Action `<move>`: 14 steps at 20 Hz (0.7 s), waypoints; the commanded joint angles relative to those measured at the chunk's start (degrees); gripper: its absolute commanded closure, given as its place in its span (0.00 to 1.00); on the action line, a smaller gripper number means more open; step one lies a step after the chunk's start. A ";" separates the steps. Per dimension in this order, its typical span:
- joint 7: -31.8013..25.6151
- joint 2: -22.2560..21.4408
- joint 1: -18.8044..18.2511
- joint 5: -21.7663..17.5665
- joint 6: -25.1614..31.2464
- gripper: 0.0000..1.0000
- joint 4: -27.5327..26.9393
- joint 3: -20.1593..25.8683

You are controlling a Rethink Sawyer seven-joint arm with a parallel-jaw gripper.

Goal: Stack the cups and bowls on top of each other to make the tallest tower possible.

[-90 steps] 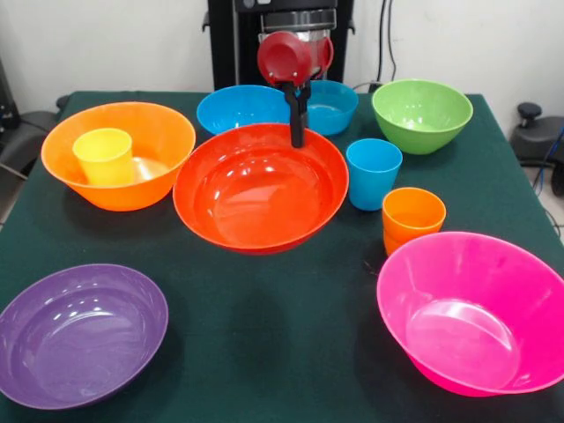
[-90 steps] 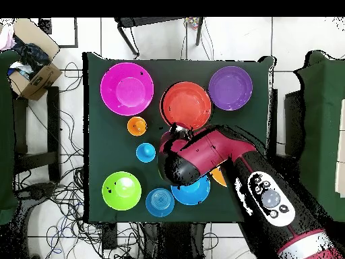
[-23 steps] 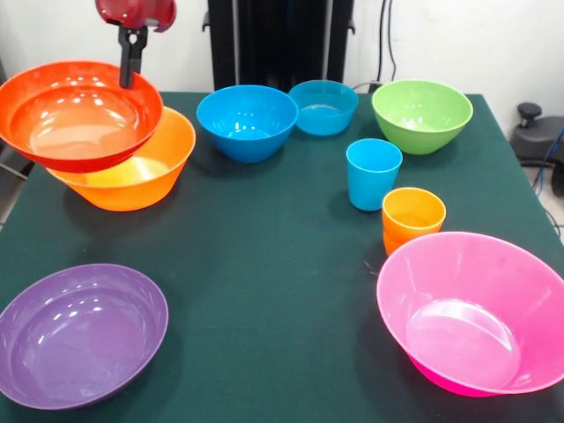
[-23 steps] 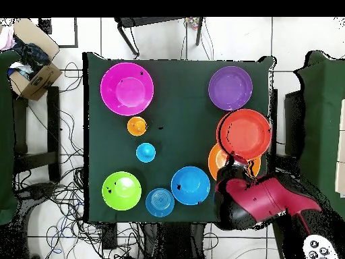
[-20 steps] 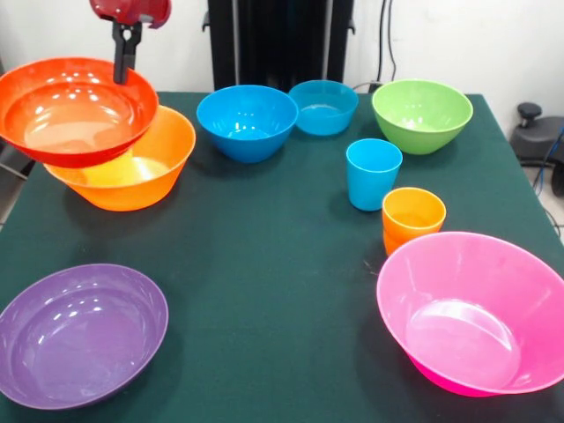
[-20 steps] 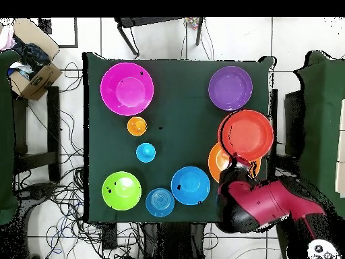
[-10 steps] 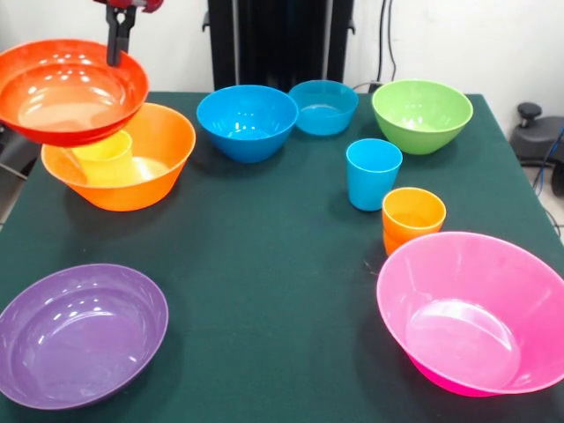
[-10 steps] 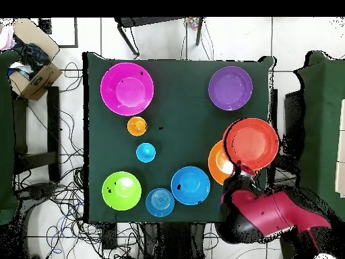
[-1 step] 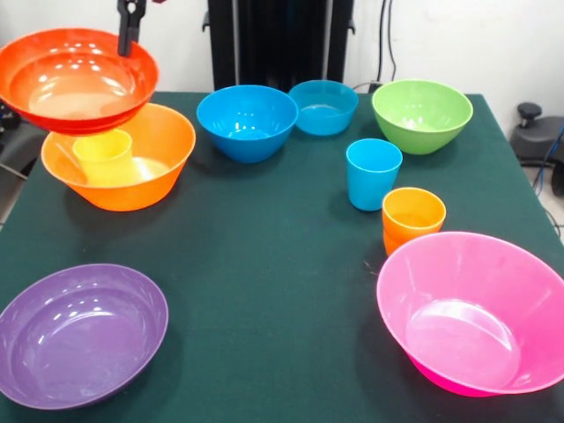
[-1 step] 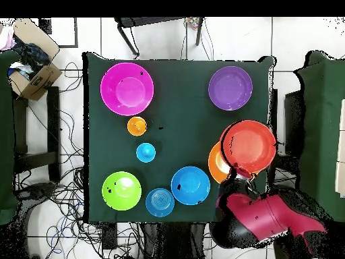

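Above the orange bowl: red-orange bowl [image 9: 77, 77] hangs in the air, overlapping much of the orange bowl [image 9: 141, 167].
Grip: gripper [image 9: 129, 26] is clamped on the red-orange bowl's far rim, jaws closed on the wall.
Offset: orange bowl's centre lies toward table centre from the held bowl.
Inside: yellow cup [image 9: 104, 156] stands upright.
Judgement: re-centre before lowering.

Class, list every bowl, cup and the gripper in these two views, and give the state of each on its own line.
gripper: shut on the red-orange bowl's rim
red-orange bowl: held up, over the orange bowl
orange bowl: on the table, holds the yellow cup
yellow cup: upright
blue cup: upright, empty
orange cups: nested, upright
purple bowl, pink bowl, green bowl, two blue bowls: upright, empty
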 commanded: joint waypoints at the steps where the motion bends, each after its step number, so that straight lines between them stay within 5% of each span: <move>1: 6.74 2.68 2.35 0.55 -4.60 1.00 1.93 0.46; 4: 5.31 4.26 -0.83 3.24 -5.28 1.00 2.79 3.80; 14: 3.66 7.19 -4.26 3.66 -6.27 1.00 2.58 6.14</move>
